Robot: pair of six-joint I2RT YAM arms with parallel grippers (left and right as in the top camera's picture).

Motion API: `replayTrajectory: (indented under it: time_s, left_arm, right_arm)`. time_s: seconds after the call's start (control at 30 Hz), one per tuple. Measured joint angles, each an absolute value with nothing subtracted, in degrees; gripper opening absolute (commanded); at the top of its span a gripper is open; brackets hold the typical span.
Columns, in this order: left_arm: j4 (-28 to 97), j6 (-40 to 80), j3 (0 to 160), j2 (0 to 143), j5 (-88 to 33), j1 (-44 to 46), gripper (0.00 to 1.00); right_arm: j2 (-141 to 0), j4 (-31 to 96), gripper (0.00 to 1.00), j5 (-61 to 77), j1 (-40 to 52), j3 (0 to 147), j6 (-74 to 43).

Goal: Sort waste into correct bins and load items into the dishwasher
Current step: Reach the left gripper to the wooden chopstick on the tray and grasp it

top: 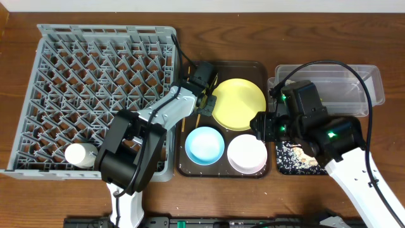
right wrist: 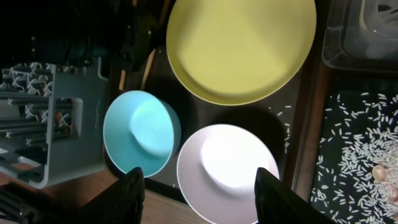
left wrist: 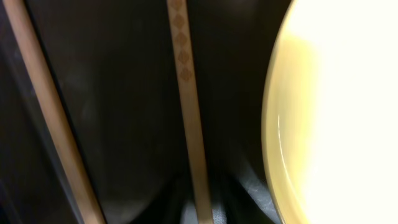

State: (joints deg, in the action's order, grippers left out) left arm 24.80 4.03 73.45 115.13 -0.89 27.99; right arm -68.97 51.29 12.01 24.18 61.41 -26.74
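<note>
Two wooden chopsticks (left wrist: 185,93) lie along the left edge of the brown serving tray (top: 190,166), beside the yellow plate (top: 237,103). My left gripper (top: 204,82) is down over them, its fingers close around one chopstick in the left wrist view. My right gripper (right wrist: 200,175) is open and hovers above the white bowl (right wrist: 230,168), with the light blue bowl (top: 204,144) to its left. The small white cup (top: 79,154) lies in the grey dish rack (top: 95,76). The black tray (top: 297,158) holds rice grains (right wrist: 354,155). No wrapper is visible.
The clear tub (top: 329,88) stands behind the black tray at the far right. A few rice grains (right wrist: 287,127) lie loose on the serving tray next to the white bowl. The dish rack's corner (right wrist: 50,118) is close to the blue bowl.
</note>
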Motion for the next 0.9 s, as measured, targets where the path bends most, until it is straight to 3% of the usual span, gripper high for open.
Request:
replayTrajectory:
  time_s: [0.3, 0.67, 0.9]
  left_arm:
    - [28.9, 4.9, 73.5, 112.9, -0.4, 27.9, 0.08]
    - [42.4, 6.2, 73.4, 88.9, 3.2, 24.3, 0.08]
    - [45.0, 6.9, 72.9, 88.9, 7.9, 19.2, 0.08]
  right_arm:
    - [-69.0, 51.9, 0.54, 12.0, 24.2, 61.4, -26.7]
    - [-69.0, 52.1, 0.54, 12.0, 24.2, 61.4, -26.6]
    - [-69.0, 52.5, 0.54, 12.0, 24.2, 61.4, -26.5]
